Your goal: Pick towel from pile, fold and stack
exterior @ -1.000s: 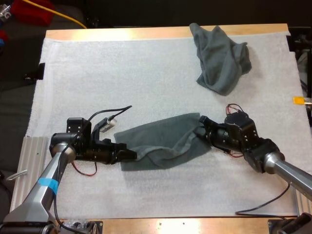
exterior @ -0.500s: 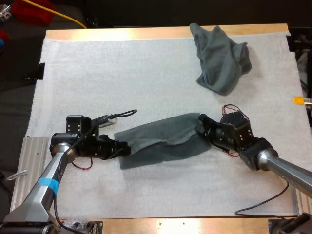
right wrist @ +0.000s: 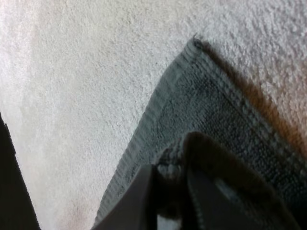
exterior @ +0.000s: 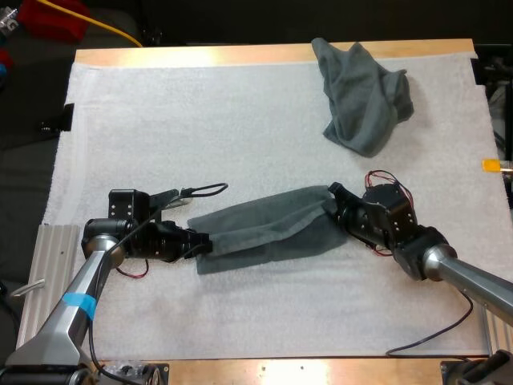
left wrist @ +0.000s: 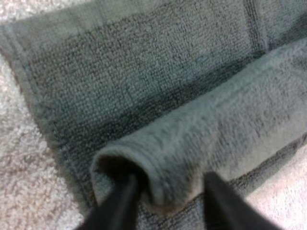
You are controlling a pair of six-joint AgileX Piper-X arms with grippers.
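The left gripper (exterior: 200, 243) is open around one end and the right gripper (exterior: 335, 207) pinches the other end of the dark grey-green terry towel (exterior: 268, 228), which lies half-doubled across the near middle of the white textured mat (exterior: 200, 120). The fold should go best if both ends travel together and level, so the edges meet (the raised flap looks uneven). A crumpled grey-green towel (exterior: 365, 100) sits well apart at the far right and blocks nothing.

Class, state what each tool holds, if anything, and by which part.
Only the right tool holds the half-spread towel: the left tool is open around a rolled fold at one end, the right tool pinches a fold by the opposite corner.
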